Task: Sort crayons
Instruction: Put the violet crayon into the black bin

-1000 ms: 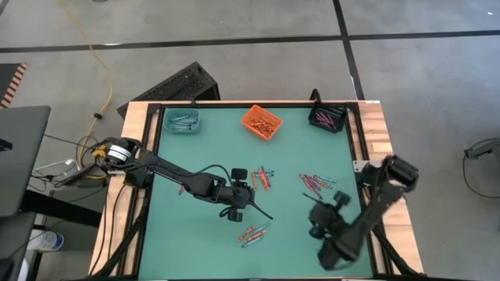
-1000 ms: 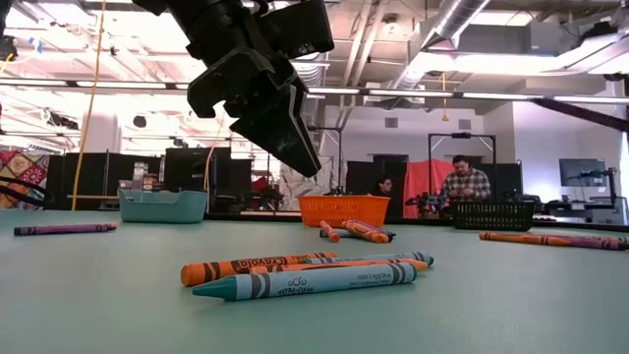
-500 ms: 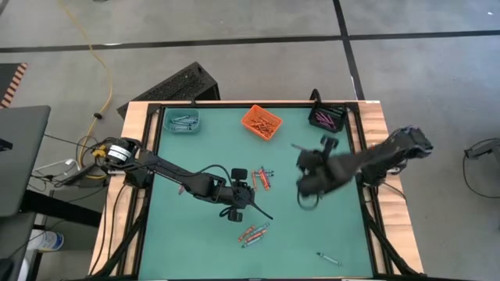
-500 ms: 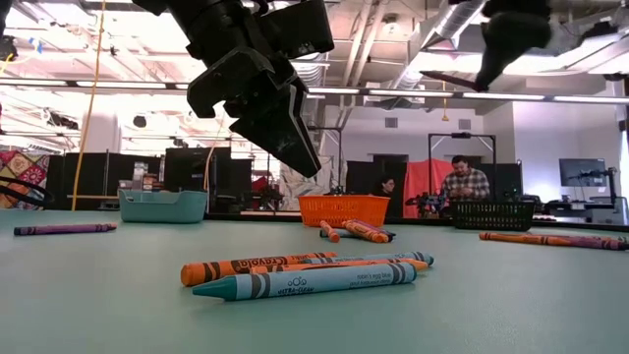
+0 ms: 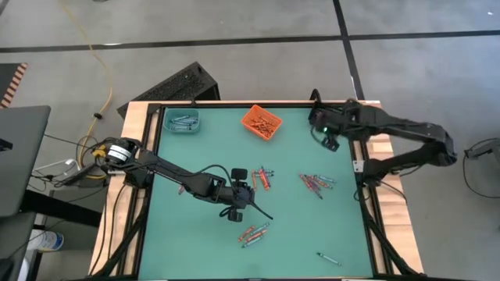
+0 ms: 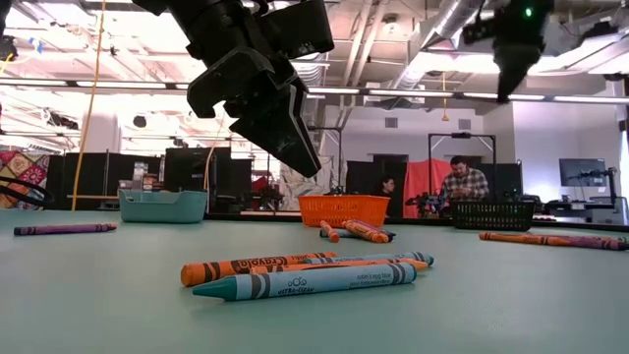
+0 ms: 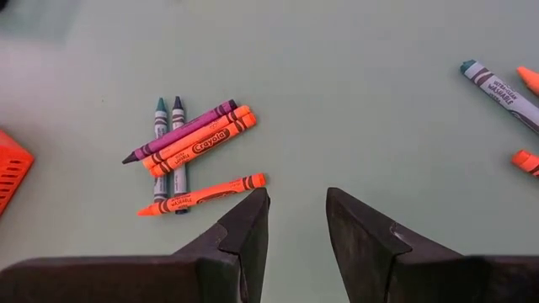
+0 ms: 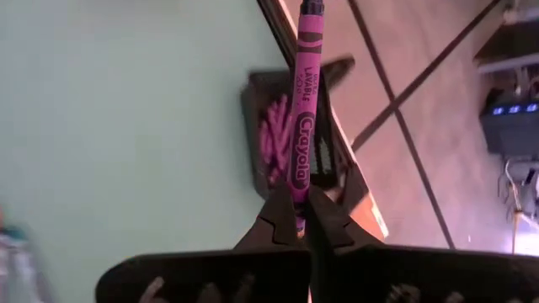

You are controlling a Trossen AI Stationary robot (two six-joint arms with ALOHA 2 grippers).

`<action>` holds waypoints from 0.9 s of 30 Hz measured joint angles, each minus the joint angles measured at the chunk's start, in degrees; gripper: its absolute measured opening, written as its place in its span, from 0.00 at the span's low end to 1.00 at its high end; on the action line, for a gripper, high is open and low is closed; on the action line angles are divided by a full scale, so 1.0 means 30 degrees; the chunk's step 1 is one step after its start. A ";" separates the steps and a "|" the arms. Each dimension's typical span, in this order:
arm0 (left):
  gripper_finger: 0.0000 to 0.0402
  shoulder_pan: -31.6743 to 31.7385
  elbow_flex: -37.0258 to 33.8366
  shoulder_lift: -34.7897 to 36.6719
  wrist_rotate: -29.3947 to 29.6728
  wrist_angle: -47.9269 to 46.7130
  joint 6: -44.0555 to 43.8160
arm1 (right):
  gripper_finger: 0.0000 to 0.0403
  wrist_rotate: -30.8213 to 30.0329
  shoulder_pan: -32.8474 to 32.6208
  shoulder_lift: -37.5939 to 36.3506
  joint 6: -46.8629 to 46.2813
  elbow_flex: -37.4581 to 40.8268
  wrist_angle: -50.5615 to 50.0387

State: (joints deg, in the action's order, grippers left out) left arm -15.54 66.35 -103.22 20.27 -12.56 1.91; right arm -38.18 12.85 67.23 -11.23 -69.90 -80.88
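Note:
My right gripper (image 8: 299, 210) hangs above the black bin (image 8: 257, 93) at the table's far right corner, shut on a purple crayon (image 8: 301, 109). The high view shows it there too (image 5: 326, 136). The bin holds more purple crayons (image 8: 274, 139). My left gripper (image 7: 295, 210) is open above the middle of the mat, with nothing between its fingers. A small heap of orange, blue-grey and purple crayons (image 7: 189, 147) lies on the mat just ahead of it. Other crayon heaps (image 5: 316, 182) (image 5: 254, 232) also lie flat on the mat. My right gripper pinches the purple crayon's near end (image 8: 297, 195) between its two fingertips. The crayon sticks out forward past the fingertips, along their line. It is lifted clear, over the black bin.
A teal bin (image 5: 181, 121) and an orange bin (image 5: 261, 122) stand along the far edge. A single crayon (image 5: 328, 257) lies near the front right. Black rails (image 5: 375, 117) frame the green mat. People are in the room beyond the table (image 6: 464, 182).
My right gripper has swung from the table's near right part to the far right corner and has risen, carrying the purple crayon to above the black bin. A single crayon shows at the near right where the arm was.

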 joint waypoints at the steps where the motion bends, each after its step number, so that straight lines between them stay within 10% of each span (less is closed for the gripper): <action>1: 0.28 0.0000 0.0000 0.0000 0.0000 0.0000 0.0002 | 0.00 0.0357 0.0739 -0.0314 0.0683 0.0402 0.0298; 27: 0.28 -0.0002 0.0000 0.0000 0.0000 0.0000 0.0002 | 0.00 0.6814 1.3022 -0.0102 0.9938 0.5848 0.8855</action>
State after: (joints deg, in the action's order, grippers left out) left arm -15.55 66.35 -103.22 20.27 -12.56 1.91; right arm -17.74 51.91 66.93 18.58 -52.36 -54.31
